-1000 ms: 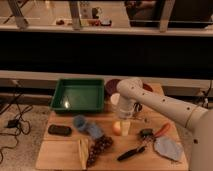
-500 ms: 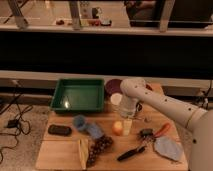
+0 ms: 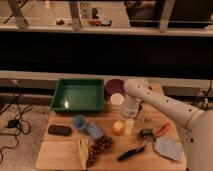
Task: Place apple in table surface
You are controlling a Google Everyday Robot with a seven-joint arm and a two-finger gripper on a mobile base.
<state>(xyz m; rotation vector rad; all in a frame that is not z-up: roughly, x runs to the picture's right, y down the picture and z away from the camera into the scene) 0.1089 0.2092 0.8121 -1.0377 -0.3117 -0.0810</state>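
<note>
Since the earlier frames, the arm (image 3: 160,102) is shifted slightly to the right and its claw is kept at about the same height, while the apple (image 3: 118,128) is left where it was. The tan plank worktop (image 3: 56,151) is seen carrying everything. The white arm is stretched in from the right edge and bent down over the middle of the worktop. A green tray (image 3: 80,95) is set at the back left, and a dark round plate (image 3: 115,85) is placed just beside its right end. A grey-blue cloth (image 3: 168,148) is laid at the front right corner. A dark grape bunch (image 3: 100,146) is laid near the front, with a pale yellow item (image 3: 82,152) just to its left and two blue items (image 3: 88,126) behind it. A flat black object (image 3: 59,130) is laid at the left. A black-handled tool (image 3: 131,152) and an orange-handled tool (image 3: 161,130) are laid to the right of centre. A white cup (image 3: 117,101) is stood in front of the plate. The claw (image 3: 127,125) is held low, spread, with nothing pinched. The apple is rested on the worktop just left of a pale block (image 3: 129,127); the claw is not touching it.
</note>
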